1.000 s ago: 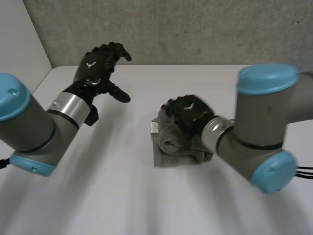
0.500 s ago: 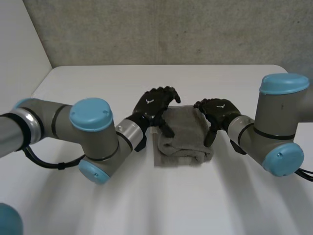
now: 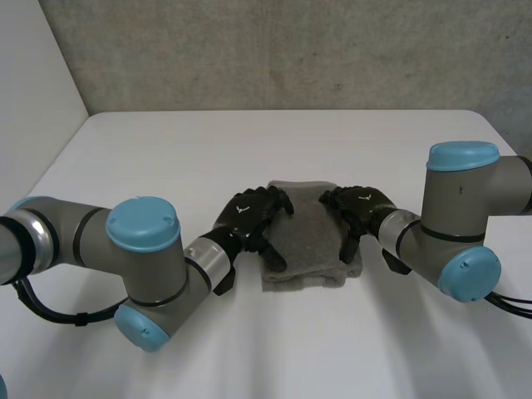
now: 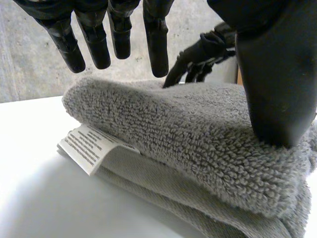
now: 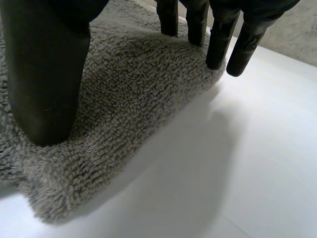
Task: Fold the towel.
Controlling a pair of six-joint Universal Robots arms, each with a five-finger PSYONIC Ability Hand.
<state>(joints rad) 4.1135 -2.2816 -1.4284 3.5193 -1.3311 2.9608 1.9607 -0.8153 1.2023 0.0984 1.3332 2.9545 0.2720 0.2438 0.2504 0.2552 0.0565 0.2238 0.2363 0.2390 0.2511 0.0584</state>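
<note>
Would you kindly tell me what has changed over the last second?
The left hand came down from high at the far left to the left edge of the towel. The right hand slid off the towel's top to its right edge. The towel stayed folded in the same place.

The left arm (image 3: 91, 241) and right arm (image 3: 461, 204) are thick grey tubes with rounded light-blue caps (image 3: 143, 223) on their joints. A polished silver cuff (image 3: 208, 259) joins each wrist to a matte black hand. The left robot hand (image 3: 249, 220) and right robot hand (image 3: 359, 206) have segmented fingers (image 4: 154, 34), a broad blunt thumb (image 4: 275, 89) and a small white winged emblem (image 3: 243, 209) on the back.
</note>
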